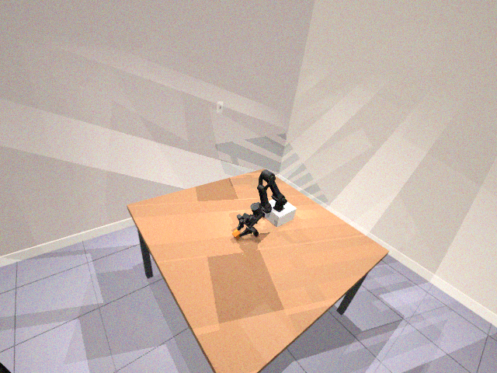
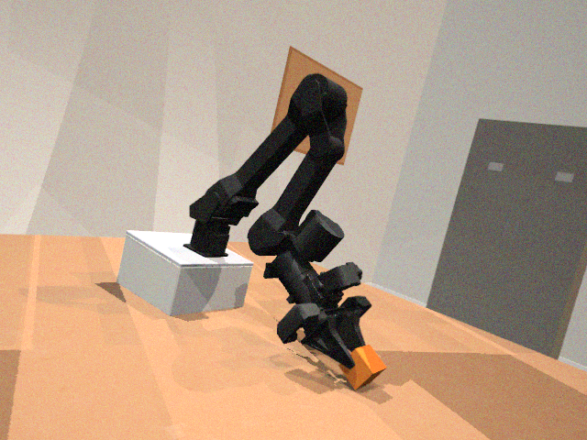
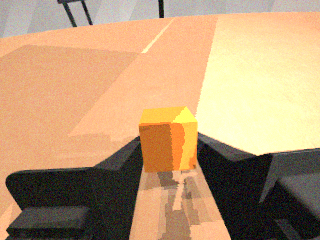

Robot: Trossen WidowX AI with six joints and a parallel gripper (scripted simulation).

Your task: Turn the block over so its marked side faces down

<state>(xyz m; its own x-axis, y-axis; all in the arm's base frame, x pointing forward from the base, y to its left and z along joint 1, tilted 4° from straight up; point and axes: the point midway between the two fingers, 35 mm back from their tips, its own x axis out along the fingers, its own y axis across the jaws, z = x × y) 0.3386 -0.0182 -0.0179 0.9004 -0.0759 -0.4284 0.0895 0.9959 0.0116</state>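
The orange block (image 1: 235, 233) (image 2: 366, 367) (image 3: 167, 145) is tilted, with one edge pointing down close above the table (image 1: 180, 224) (image 2: 71, 379) (image 3: 100, 100). The frames do not show clearly whether that edge touches the table. My gripper (image 1: 238, 231) (image 2: 358, 356) (image 3: 167, 138) is shut on the block, one finger on each side, and slants down and outward from the arm. Yellow and darker orange patches show on the block in the wrist view. I cannot tell them from light and shadow, so I cannot make out the marked side.
The white base box (image 1: 279, 218) (image 2: 147, 274) carries the arm and stands behind the gripper. The arm's shadow and other shadow patches lie on the table. The table's far edge shows at the top of the wrist view.
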